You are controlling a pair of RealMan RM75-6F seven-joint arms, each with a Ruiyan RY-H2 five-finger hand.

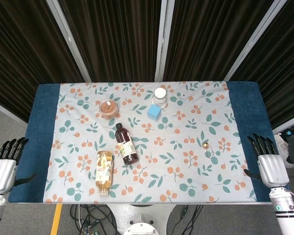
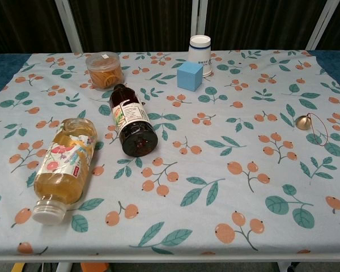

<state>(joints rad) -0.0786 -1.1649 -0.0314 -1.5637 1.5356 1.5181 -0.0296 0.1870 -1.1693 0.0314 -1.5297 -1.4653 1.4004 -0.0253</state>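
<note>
My left hand (image 1: 5,164) hangs off the table's left edge, fingers straight and apart, holding nothing. My right hand (image 1: 267,159) sits at the right edge, just as spread and empty. Neither hand shows in the chest view. On the cloth lie a dark bottle (image 1: 125,142) (image 2: 130,120) and a yellow-liquid bottle (image 1: 103,171) (image 2: 63,168), both on their sides. Farther back stand a clear tub of orange snacks (image 1: 108,107) (image 2: 104,69), a blue cube (image 1: 154,112) (image 2: 190,76) and a white paper cup (image 1: 160,96) (image 2: 200,54). A small gold bell (image 1: 205,145) (image 2: 303,121) is nearest my right hand.
A floral cloth (image 1: 186,166) covers the blue table (image 1: 41,122). Dark curtains with white poles (image 1: 161,39) stand behind. Cables (image 1: 95,215) hang under the front edge.
</note>
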